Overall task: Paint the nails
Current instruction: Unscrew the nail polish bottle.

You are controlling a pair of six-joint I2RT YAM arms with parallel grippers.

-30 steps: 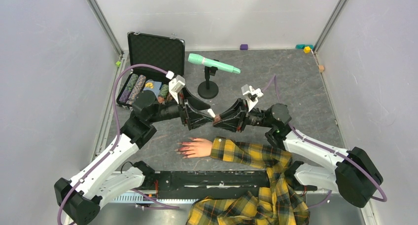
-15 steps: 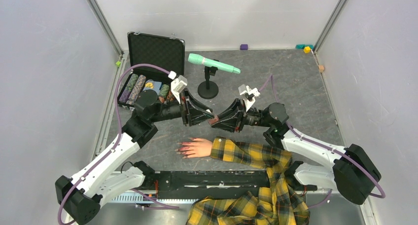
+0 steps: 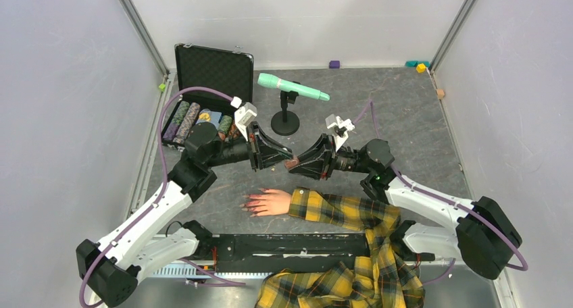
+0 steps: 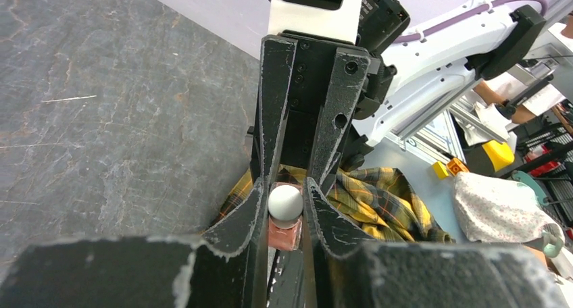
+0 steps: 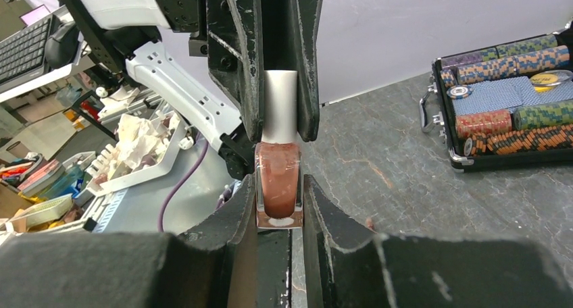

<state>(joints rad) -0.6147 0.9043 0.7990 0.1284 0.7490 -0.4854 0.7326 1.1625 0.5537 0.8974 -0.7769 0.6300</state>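
Beneath the left claw [image 3: 288, 158] and right claw [image 3: 296, 166], set tip to tip, shows the grey worktop [image 3: 405, 119]. Behind the left claw, toward the far left corner, shows an open chip case [image 3: 203, 112]. Nearer the bases than both claws, finds a plaid sleeve [image 3: 338, 212] and its mannequin hand [image 3: 271, 201], lying flat. Behind the meeting tips, finds a green microphone [image 3: 292, 86] on a stand [image 3: 285, 122]. Pinches the polish bottle [image 5: 278, 193] in the narrowed right claw. Clamps the left claw on the white cap [image 4: 285, 201]. Finds the red nails [image 3: 248, 205] base-side and left of the claws, touching neither.
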